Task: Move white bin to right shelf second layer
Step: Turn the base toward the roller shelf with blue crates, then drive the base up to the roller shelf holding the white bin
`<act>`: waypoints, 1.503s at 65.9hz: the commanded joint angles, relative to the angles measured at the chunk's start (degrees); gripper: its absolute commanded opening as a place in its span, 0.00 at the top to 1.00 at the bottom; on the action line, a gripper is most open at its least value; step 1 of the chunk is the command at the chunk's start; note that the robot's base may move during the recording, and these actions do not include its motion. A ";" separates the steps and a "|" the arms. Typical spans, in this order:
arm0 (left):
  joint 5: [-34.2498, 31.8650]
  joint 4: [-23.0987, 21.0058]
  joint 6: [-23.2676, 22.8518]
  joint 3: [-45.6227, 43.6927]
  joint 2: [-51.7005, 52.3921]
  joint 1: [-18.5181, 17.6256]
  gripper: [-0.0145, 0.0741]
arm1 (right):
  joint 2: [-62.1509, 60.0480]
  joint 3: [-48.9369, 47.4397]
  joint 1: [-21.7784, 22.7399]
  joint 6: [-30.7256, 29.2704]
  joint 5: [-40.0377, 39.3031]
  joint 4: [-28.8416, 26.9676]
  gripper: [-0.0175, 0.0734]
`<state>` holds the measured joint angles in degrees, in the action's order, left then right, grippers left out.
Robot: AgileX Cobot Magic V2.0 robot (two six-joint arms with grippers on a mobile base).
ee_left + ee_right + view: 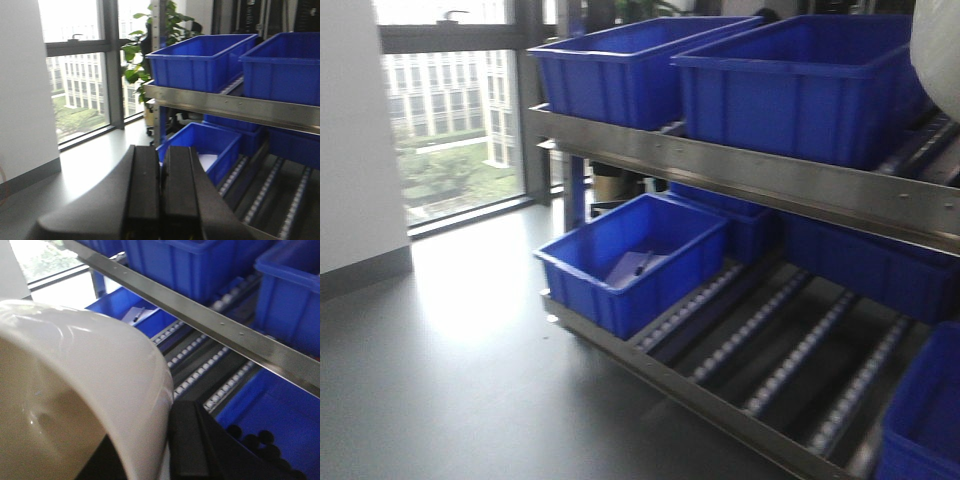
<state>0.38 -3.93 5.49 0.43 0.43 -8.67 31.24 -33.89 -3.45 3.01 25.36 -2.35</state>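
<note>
The white bin is held aloft by the right gripper. Its wall is clamped at the rim between the jaws, which are closed down to the thickness of that wall. Both black fingers are seen, the inner one being inside the tub. Beyond and below these jaws a steel rail is seen running slantwise. Under it lies the roller level of the shelf, its lanes bare and well apart from the bin. A lower blue crate is set at the left end of that level, and 2 upper blue crates are carried on the level above. The left gripper is closed completely, finger against finger, and nothing is held in it; the rack is seen ahead of its jaws
</note>
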 commanded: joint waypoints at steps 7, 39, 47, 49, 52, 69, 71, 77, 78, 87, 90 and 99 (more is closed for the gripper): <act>-4.99 -0.29 -0.43 1.90 0.76 -0.11 0.74 | 0.15 -1.79 0.33 -0.16 -5.75 0.16 0.78; -4.99 -0.29 -0.43 1.90 0.76 -0.11 0.74 | 0.15 -1.79 0.33 -0.16 -5.75 0.16 0.78; -4.99 -0.29 -0.43 1.90 0.76 -0.11 0.74 | 0.15 -1.79 0.33 -0.16 -5.75 0.16 0.78; -4.99 -0.29 -0.43 1.90 0.76 -0.11 0.74 | 0.15 -1.79 0.33 -0.16 -5.75 0.16 0.78; -4.99 -0.29 -0.43 1.90 0.76 -0.11 0.74 | 0.15 -1.79 0.33 -0.16 -5.75 0.16 0.78; -4.99 -0.29 -0.43 1.90 0.76 -0.11 0.74 | 0.15 -1.79 0.33 -0.16 -5.75 0.16 0.78; -4.99 -0.29 -0.43 1.90 0.76 -0.11 0.74 | 0.15 -1.79 0.33 -0.16 -5.75 0.16 0.78; -4.99 -0.29 -0.43 1.90 0.76 -0.11 0.74 | 0.15 -1.79 0.33 -0.16 -5.75 0.16 0.78; -4.99 -0.29 -0.43 1.90 0.76 -0.11 0.74 | 0.15 -1.79 0.33 -0.16 -5.75 0.16 0.78; -4.99 -0.29 -0.43 1.90 0.76 -0.11 0.74 | 0.15 -1.79 0.33 -0.16 -5.75 0.16 0.78; -4.99 -0.29 -0.43 1.90 0.76 -0.11 0.74 | 0.15 -1.79 0.33 -0.16 -5.75 0.16 0.78; -4.99 -0.29 -0.43 1.90 0.76 -0.11 0.74 | 0.15 -1.79 0.33 -0.16 -5.69 0.16 0.78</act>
<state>0.38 -3.93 5.49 0.43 0.43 -8.67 31.24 -33.89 -3.45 3.01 25.36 -2.35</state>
